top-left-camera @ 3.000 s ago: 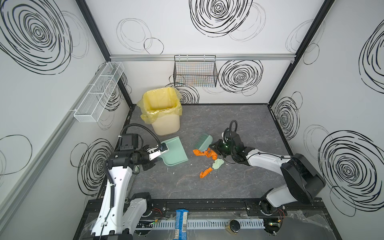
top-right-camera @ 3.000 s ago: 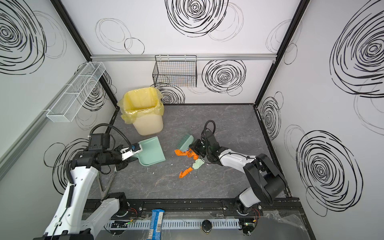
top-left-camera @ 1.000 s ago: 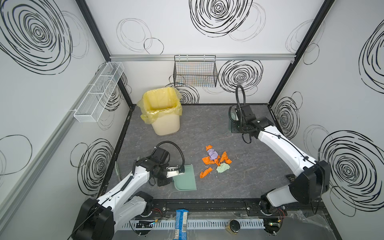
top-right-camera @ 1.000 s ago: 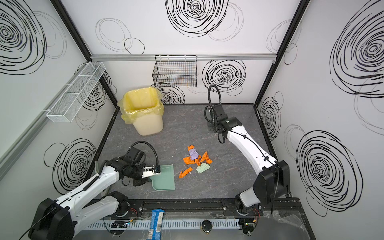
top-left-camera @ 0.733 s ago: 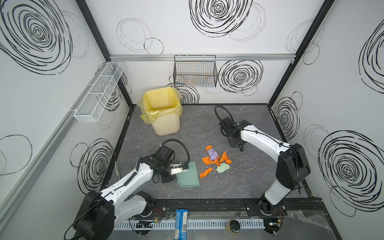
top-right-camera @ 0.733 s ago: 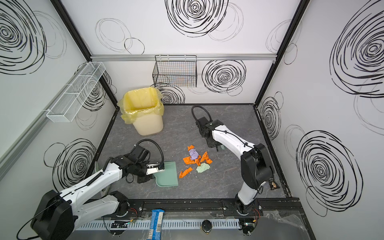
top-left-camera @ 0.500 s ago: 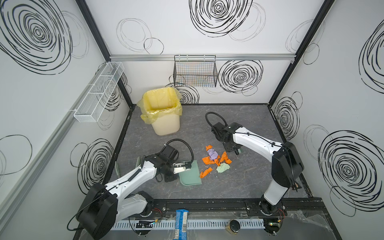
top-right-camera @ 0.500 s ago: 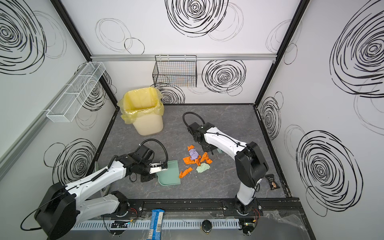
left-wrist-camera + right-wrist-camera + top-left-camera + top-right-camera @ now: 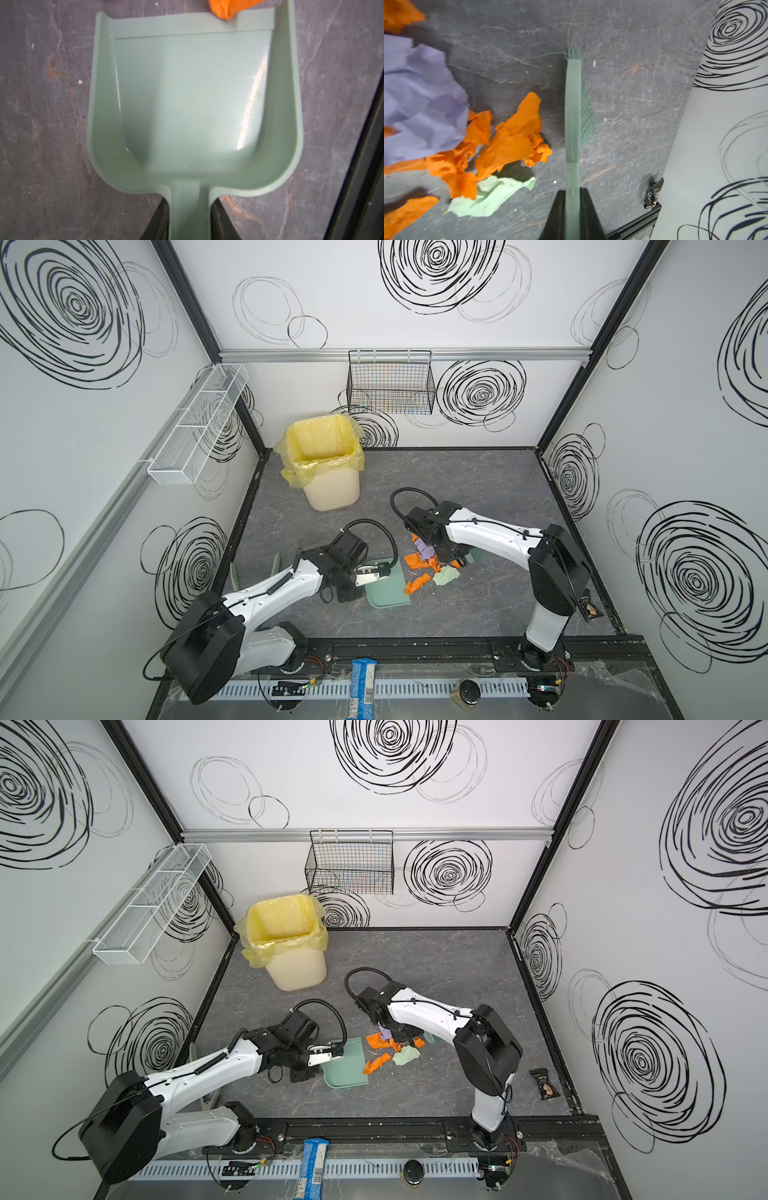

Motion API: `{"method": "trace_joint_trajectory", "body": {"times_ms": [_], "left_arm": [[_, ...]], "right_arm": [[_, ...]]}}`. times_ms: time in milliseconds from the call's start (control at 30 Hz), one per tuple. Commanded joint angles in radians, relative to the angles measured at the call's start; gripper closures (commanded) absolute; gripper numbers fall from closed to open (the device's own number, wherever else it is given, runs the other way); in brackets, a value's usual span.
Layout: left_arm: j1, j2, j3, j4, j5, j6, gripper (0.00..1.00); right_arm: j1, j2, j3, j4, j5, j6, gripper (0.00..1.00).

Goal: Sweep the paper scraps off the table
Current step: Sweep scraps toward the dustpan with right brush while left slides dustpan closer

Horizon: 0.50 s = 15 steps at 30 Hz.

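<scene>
Left gripper (image 9: 188,202) tight on dustpan (image 9: 187,93), now touching paper scraps (image 9: 508,141); right gripper (image 9: 572,192), tight on brush (image 9: 572,104), newly beside them.

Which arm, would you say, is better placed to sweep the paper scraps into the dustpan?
Right: the right claw grips the brush beside the paper scraps, opposite the dustpan that the left claw holds.

There were at least three crumpled orange paper scraps (image 9: 417,562), one crumpled lilac paper scrap (image 9: 424,548), one crumpled pale-green paper scrap (image 9: 445,577), one mint-green plastic dustpan (image 9: 388,593), one mint-green bristle brush (image 9: 572,116), one yellow-lined cream bin (image 9: 332,493), one black wire basket (image 9: 390,383) and one white wire basket (image 9: 195,427).
</scene>
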Motion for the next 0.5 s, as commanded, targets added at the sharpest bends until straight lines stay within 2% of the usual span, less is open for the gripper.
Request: {"method": "trace_joint_trajectory", "body": {"times_ms": [0, 267, 467], "left_arm": [[-0.015, 0.026, 0.028, 0.027, -0.023, -0.028, 1.0], [-0.042, 0.075, 0.053, 0.066, -0.02, -0.054, 1.0], [-0.045, 0.102, 0.063, 0.1, -0.017, -0.064, 1.0]], "right_arm": [[0.062, 0.008, 0.022, 0.002, -0.121, 0.08, 1.0], [0.17, 0.05, 0.077, 0.05, -0.217, 0.111, 1.0], [0.204, 0.034, 0.113, 0.113, -0.306, 0.089, 1.0]]}}
